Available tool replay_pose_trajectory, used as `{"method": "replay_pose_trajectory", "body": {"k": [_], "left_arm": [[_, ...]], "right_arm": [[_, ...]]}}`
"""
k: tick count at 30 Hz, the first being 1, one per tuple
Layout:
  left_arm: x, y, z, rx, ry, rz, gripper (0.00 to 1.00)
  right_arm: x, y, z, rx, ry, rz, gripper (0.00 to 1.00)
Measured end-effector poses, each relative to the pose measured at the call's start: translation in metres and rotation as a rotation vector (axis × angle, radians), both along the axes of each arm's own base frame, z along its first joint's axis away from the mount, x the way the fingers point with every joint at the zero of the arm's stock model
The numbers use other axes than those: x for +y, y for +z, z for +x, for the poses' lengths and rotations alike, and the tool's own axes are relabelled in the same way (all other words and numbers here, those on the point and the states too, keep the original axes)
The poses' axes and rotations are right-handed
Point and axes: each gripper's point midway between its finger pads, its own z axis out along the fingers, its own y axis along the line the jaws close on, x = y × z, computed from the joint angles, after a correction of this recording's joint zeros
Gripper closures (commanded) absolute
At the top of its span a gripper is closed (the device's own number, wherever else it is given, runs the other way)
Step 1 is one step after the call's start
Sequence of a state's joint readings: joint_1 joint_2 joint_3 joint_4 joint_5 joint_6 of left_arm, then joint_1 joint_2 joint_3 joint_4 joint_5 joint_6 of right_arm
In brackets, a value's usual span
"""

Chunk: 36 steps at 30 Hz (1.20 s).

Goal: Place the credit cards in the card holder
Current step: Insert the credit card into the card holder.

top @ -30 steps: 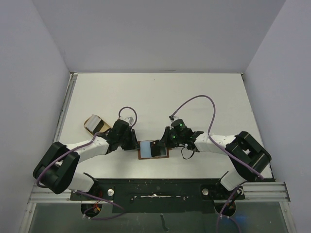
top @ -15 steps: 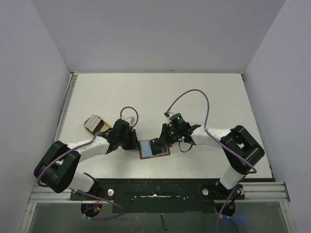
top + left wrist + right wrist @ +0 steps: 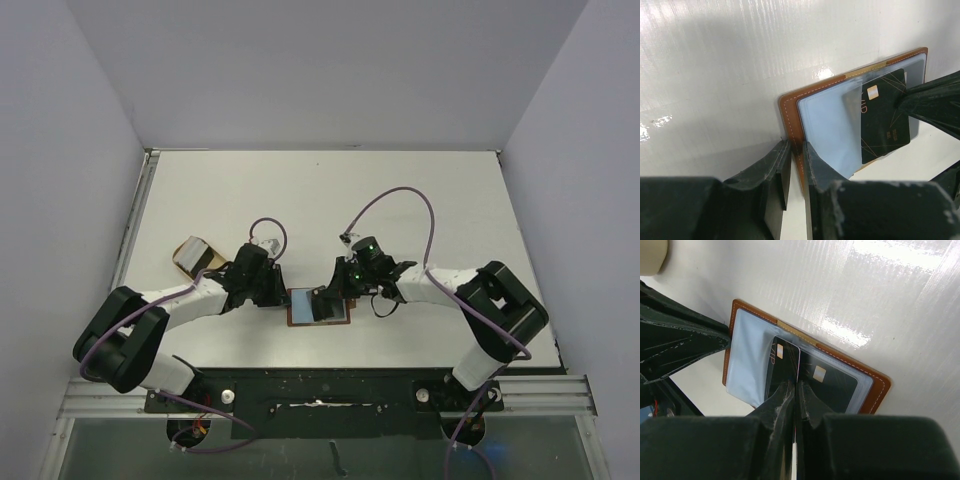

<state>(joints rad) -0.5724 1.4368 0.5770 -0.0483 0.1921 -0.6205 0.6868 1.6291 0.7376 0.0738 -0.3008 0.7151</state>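
The card holder (image 3: pixel 318 306) lies open near the table's front, brown leather with a pale blue inside (image 3: pixel 825 125). My left gripper (image 3: pixel 796 147) is shut on its left brown edge (image 3: pixel 730 347), pinning it. My right gripper (image 3: pixel 796 385) is shut on a black credit card (image 3: pixel 784 360) with a gold chip, held tilted on edge over the blue sleeve. In the left wrist view that card (image 3: pixel 885 117) lies against the sleeve. A second black card (image 3: pixel 835 385) sits inside the holder's right pocket. In the top view the two grippers (image 3: pixel 283 295) (image 3: pixel 330 293) flank the holder.
A tan rounded dish (image 3: pixel 198 256) sits left of the left gripper, its rim also showing at the right wrist view's top left corner (image 3: pixel 652 250). Purple cables loop over both arms. Grey walls stand on three sides of the white table (image 3: pixel 320 200).
My right gripper has barely moved, turning a little with the black card still over the holder's blue inside. The left gripper keeps its hold on the holder's edge.
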Motion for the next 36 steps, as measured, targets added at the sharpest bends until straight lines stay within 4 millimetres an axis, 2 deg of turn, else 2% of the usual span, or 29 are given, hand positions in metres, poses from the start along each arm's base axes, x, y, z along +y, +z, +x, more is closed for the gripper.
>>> {"method": "replay_pose_trajectory", "body": {"k": [8,20,23,36], "left_arm": [[0.0,0.0,0.0,-0.001,0.0,0.0,0.85],[-0.001,-0.001,0.0,-0.003,-0.001,-0.002,0.85],[-0.001,0.0,0.0,0.001,0.006,-0.007,0.85],[-0.006,0.0,-0.009,0.03,0.032,-0.071,0.85]], "right_arm": [[-0.002,0.008,0.0,-0.013,0.0,0.013,1.0],[-0.007,0.002,-0.007,0.012,0.005,0.021,1.0],[-0.009,-0.003,-0.01,0.027,-0.016,0.037,1.0],[-0.013,-0.001,-0.008,0.048,-0.142,0.081,1.0]]}}
